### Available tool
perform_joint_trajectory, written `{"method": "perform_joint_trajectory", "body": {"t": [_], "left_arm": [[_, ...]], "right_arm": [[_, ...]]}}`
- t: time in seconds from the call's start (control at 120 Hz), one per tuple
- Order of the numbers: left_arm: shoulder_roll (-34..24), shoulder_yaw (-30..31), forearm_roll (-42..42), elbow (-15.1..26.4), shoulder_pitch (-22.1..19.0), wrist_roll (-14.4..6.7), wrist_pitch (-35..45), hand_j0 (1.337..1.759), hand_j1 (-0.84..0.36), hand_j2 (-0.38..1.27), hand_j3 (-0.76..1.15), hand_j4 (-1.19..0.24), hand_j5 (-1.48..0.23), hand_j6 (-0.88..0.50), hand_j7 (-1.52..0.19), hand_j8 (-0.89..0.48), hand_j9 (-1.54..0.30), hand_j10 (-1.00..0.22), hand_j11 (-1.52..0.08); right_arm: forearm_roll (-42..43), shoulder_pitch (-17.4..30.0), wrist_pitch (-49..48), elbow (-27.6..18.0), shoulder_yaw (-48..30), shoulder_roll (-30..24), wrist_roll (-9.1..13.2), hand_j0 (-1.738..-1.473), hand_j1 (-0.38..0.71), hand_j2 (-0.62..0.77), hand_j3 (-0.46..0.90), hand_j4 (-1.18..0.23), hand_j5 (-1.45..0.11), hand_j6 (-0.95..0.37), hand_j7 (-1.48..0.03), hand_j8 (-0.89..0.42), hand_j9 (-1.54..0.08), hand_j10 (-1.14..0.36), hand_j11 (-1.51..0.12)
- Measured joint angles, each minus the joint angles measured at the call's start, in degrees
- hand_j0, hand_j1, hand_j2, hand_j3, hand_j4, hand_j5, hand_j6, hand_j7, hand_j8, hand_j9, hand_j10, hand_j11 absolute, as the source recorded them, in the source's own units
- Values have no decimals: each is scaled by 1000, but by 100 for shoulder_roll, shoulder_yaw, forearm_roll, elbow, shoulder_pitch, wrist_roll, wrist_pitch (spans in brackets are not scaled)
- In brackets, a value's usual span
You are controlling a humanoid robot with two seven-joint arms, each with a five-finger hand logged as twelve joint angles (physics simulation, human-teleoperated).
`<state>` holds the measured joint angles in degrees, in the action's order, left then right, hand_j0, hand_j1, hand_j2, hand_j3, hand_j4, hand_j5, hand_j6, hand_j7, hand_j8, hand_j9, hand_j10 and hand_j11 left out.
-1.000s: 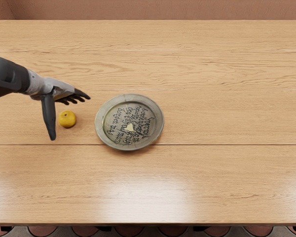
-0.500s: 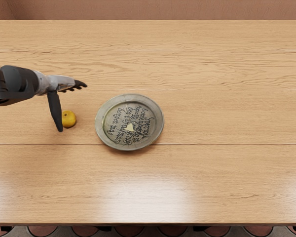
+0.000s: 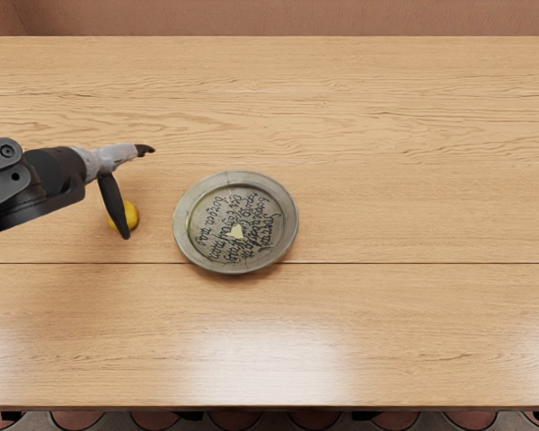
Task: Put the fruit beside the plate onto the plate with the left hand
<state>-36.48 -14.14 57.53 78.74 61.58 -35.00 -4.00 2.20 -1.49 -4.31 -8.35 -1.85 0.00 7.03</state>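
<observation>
Hovering left hand (image 3: 112, 160) over fruit (image 3: 132, 215) | fingers (image 3: 142, 149) stretched out, thumb hanging down across the fruit's front, nothing gripped | fruit on counter (image 3: 386, 314), just left of plate (image 3: 181, 223), clear of rim.

Bright, even, sharp render; soft glare on the table's (image 3: 359, 108) near edge; faint shadows.

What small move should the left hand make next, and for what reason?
Probably lower the left hand a little and close its fingers around the yellow fruit. The hand looks open, its thumb crosses in front of the fruit, and the fruit lies on the table beside the plate, not yet grasped.
</observation>
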Motion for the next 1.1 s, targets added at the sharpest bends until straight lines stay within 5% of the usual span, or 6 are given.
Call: {"method": "perform_joint_trajectory", "body": {"t": [0.508, 1.1], "left_arm": [[16, 21, 75, -143, -218, 0, 338, 1658, 32, 55, 0, -270, -346, -271, -346, -270, -346, -269, -346], [124, 25, 565, -157, -575, 0, 663, 1658, -86, 77, 0, -368, -475, -369, -474, -369, -474, -368, -474]], "right_arm": [[0, 0, 0, 1, 0, 0, 0, -1658, -349, 0, 0, 0, 0, 0, 0, 0, 0, 0, 0], [0, 0, 0, 0, 0, 0, 0, -1658, -349, 0, 0, 0, 0, 0, 0, 0, 0, 0, 0]]}}
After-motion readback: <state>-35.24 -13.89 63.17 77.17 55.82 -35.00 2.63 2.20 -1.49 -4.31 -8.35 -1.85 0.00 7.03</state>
